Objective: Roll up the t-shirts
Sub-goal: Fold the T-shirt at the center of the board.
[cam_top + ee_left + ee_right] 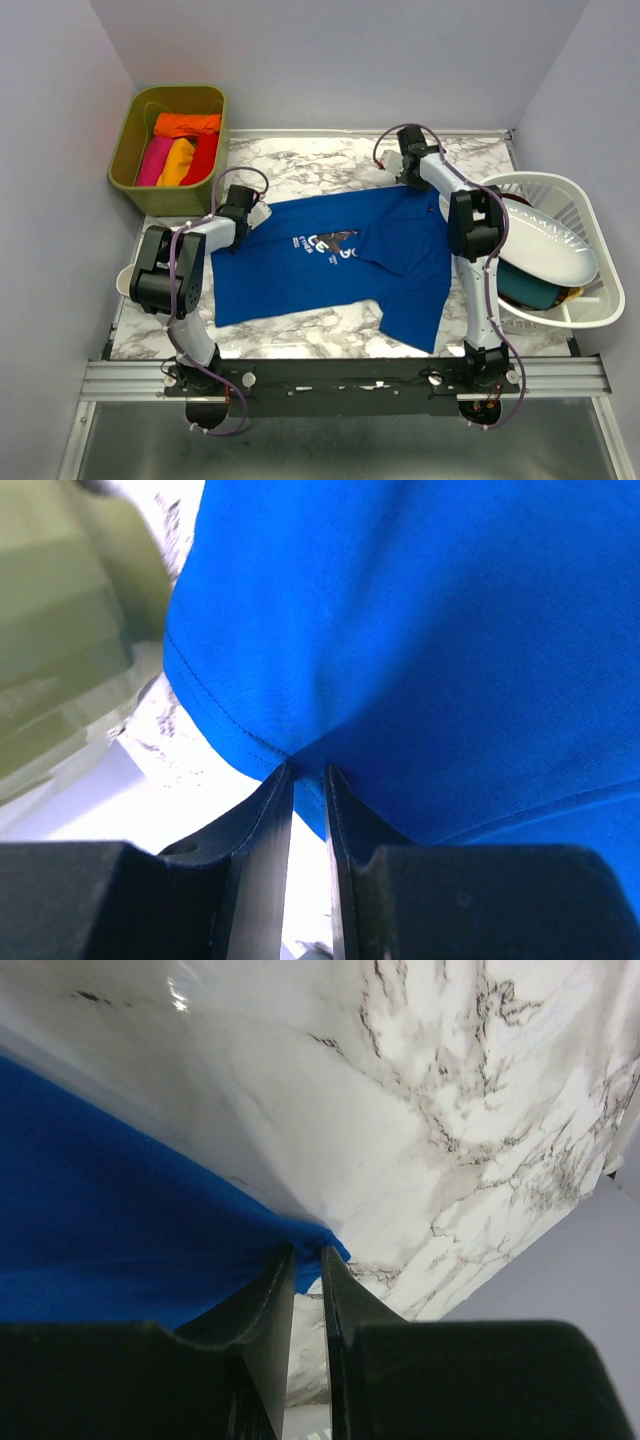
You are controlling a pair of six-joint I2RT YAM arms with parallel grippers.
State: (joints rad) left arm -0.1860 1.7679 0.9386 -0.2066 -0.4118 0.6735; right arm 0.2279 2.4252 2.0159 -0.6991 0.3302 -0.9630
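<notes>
Left gripper: jaws narrow, pinching the blue t-shirt's hem, centre-left of the overhead frame. Right gripper: jaws narrow, pinching a shirt corner, upper centre-right. Shirt is lying spread on the marble surface, mid-frame. Looks like we're doing the straightening step. Next move probably needs even tension on both corners, then laying it flat before rolling.

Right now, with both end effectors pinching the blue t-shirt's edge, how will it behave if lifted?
Likely floppy: the blue t-shirt lies flat and puckers where the left end effector and right end effector pinch it, so the middle should sag. Probably light: thin cloth at the hem. It may slide easily on the glossy marble table rather than bunch.
</notes>
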